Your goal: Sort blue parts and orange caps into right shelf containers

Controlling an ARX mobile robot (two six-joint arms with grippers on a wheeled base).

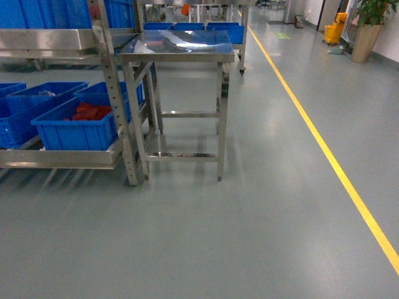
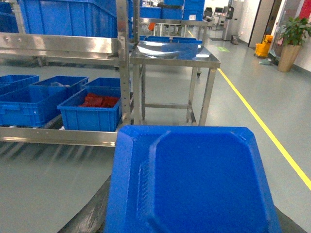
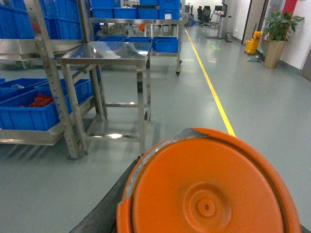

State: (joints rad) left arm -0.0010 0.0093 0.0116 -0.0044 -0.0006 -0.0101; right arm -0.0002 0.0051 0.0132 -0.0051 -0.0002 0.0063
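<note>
Left wrist cam: a flat blue plastic part with chamfered corners (image 2: 194,182) fills the lower frame, right under the lens. The left jaws are clenched on it. Right wrist cam: same story with a round orange plastic cap (image 3: 206,187), raised centre boss, filling the bottom; right jaws clenched on it. Neither arm shows in the head view.

Ahead of me is bare grey floor (image 1: 249,237), then a stainless steel table with a shiny top (image 1: 177,45) and lower crossbars, standing just beside the end post of a steel shelf rack (image 1: 115,93) on my left. The bright blue ribbed open-top bins (image 1: 78,128) sit on the rack's low shelf; the nearest one holds red pieces (image 1: 90,112). More blue bins on the upper shelf and behind the table.

A yellow floor line (image 1: 324,149) runs along the right. Far right: a potted plant (image 1: 369,28) and a yellow mop bucket (image 1: 335,30).
</note>
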